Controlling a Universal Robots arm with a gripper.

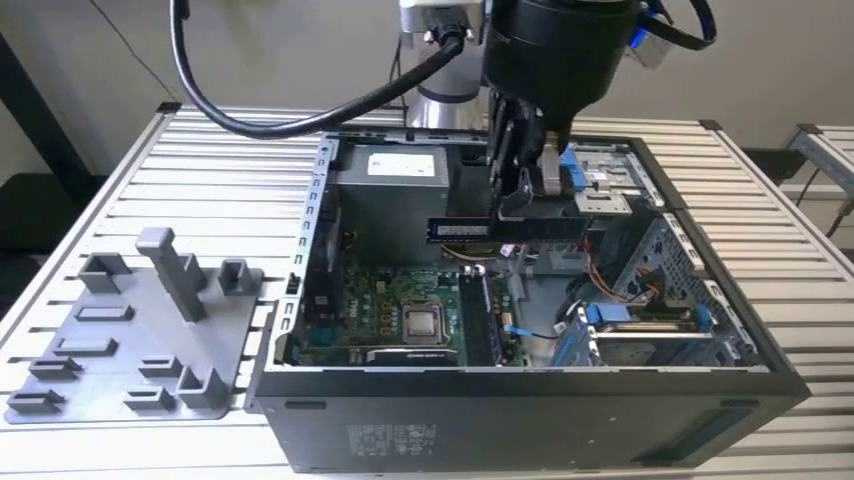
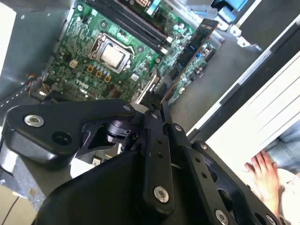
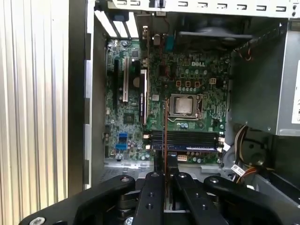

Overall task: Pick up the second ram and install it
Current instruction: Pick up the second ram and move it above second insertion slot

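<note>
In the exterior view my gripper hangs above the open computer case, shut on the second ram, a dark stick with a pale label held level and lengthwise over the case's middle. The stick appears edge-on in the first wrist view and at a slant in the second, running out from between my fingertips: second ram, gripper; second ram, gripper. Below it lies the green motherboard with its long black sockets, also seen as sockets. The stick is well above the sockets, not touching them.
The case walls ring the motherboard. A grey power supply stands at the back and a blue-clipped drive cage on the exterior view's right. A grey tray with blocks lies outside on the left. A person's hand rests beyond the case.
</note>
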